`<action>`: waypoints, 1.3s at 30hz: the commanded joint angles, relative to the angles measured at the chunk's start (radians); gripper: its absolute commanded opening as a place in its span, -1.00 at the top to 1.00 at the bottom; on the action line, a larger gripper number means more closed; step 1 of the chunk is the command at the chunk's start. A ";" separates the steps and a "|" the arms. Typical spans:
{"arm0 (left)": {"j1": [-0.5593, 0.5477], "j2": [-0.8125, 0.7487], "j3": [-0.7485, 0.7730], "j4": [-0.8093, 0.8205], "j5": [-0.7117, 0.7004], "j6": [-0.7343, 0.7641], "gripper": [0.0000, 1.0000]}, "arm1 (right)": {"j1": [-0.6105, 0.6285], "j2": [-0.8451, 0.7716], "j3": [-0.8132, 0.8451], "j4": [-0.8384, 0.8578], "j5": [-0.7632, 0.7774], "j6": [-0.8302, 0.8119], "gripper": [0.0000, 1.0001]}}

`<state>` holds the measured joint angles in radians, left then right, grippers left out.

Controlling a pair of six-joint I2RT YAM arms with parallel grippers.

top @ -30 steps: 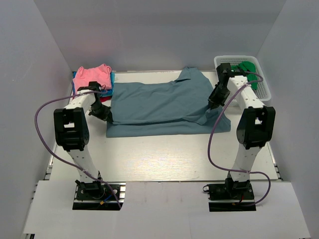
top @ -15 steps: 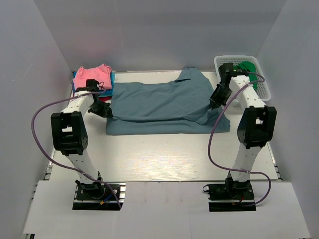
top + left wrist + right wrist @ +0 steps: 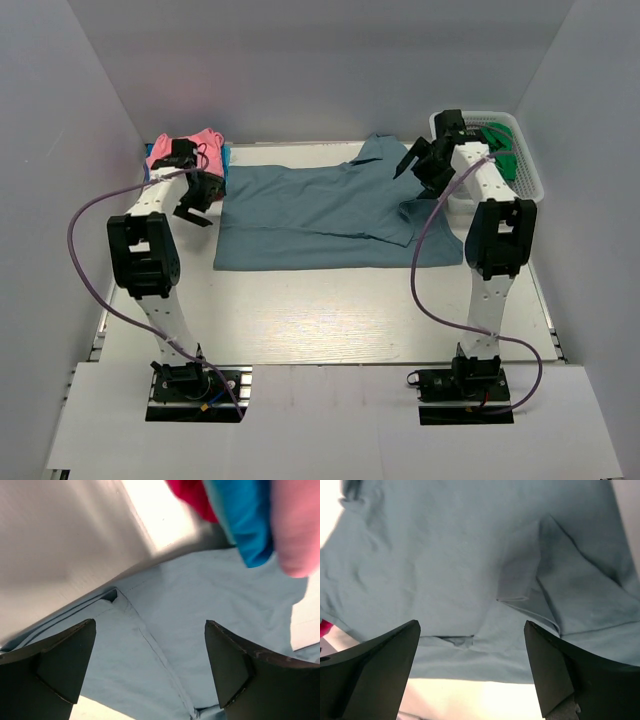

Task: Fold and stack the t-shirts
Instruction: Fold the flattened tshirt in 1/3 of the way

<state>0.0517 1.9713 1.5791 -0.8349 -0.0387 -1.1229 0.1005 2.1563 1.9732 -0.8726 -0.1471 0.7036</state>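
Cloth lies flat: the large slate-blue short-sleeved t-shirt (image 3: 320,215) is spread on the white table (image 3: 320,320) just beside the white plastic mesh basket (image 3: 527,178) and runs away from it, with one long edge doubled over. A pile of soft pink (image 3: 185,150), bright blue (image 3: 226,158) and red (image 3: 190,495) shirts sits at the shirt end farthest from the basket.

The left gripper (image 3: 150,625) hovers over that far end, jaws spread wide and holding nothing. The right gripper (image 3: 471,625) hangs over the end nearest the basket, equally wide and empty.

Judged from here, the risks are two. A pinch that catches only the upper layer would peel the fold open. The left fingers, working close to the pile, could also snag the pink shirt and drag the stack askew.
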 commanded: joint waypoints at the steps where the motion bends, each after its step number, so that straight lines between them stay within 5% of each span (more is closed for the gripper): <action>1: 0.008 -0.077 0.032 -0.069 -0.104 0.006 -0.99 | 0.005 -0.125 -0.019 0.061 0.043 -0.025 -0.81; 7: -0.012 -0.127 -0.037 -0.027 -0.075 0.063 -0.99 | 0.015 -0.321 -0.315 0.164 0.187 -0.099 -0.81; 10: -0.035 -0.127 -0.065 0.049 0.049 0.112 -0.99 | 0.010 -0.406 -0.486 0.202 0.190 -0.125 -0.81; 17: -0.127 -0.081 -0.056 0.105 0.088 0.155 -0.99 | 0.036 -0.423 -0.569 0.337 0.057 -0.347 -0.81; 24: -0.188 -0.058 -0.132 0.118 0.063 0.179 -0.99 | 0.045 -0.375 -0.712 0.478 0.198 -0.346 -0.81; 31: -0.207 -0.092 -0.318 0.206 0.019 0.222 -0.99 | 0.041 -0.398 -0.892 0.626 0.179 -0.305 -0.81; 39: -0.207 -0.123 -0.357 0.172 -0.024 0.241 -0.99 | 0.047 -0.473 -1.064 0.650 0.193 -0.259 -0.81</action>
<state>-0.1520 1.8835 1.2621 -0.6243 -0.0116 -0.9119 0.1463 1.7245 1.0069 -0.2234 0.0277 0.4068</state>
